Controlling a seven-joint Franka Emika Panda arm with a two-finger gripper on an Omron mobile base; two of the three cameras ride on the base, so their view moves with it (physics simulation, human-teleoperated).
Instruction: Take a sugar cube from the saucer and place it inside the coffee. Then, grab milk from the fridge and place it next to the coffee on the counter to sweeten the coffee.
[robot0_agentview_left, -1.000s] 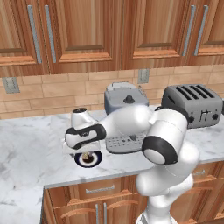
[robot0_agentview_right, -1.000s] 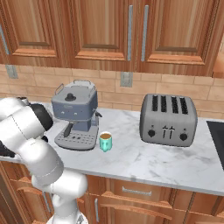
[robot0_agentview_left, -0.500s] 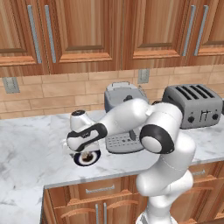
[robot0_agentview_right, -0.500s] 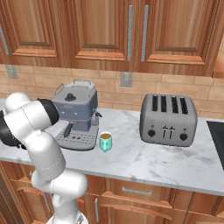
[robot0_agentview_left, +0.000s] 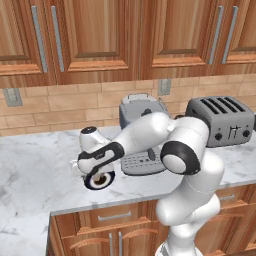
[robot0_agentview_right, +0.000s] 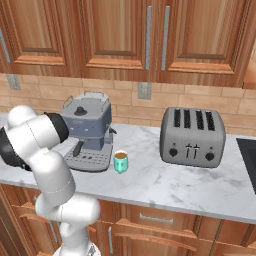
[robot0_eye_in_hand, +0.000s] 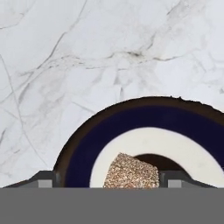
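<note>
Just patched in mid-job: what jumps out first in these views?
The white arm bends low over the counter, its gripper right above the navy saucer near the front edge. In the hand view the tan sugar cube sits on the saucer between the two finger tips, jaws spread on either side. The teal coffee waits beside the grey espresso machine, with a toaster further right.

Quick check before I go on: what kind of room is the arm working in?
A home-style kitchen, by the look of it: a marble counter under wooden wall cabinets, carrying an espresso machine and a four-slot toaster.
</note>
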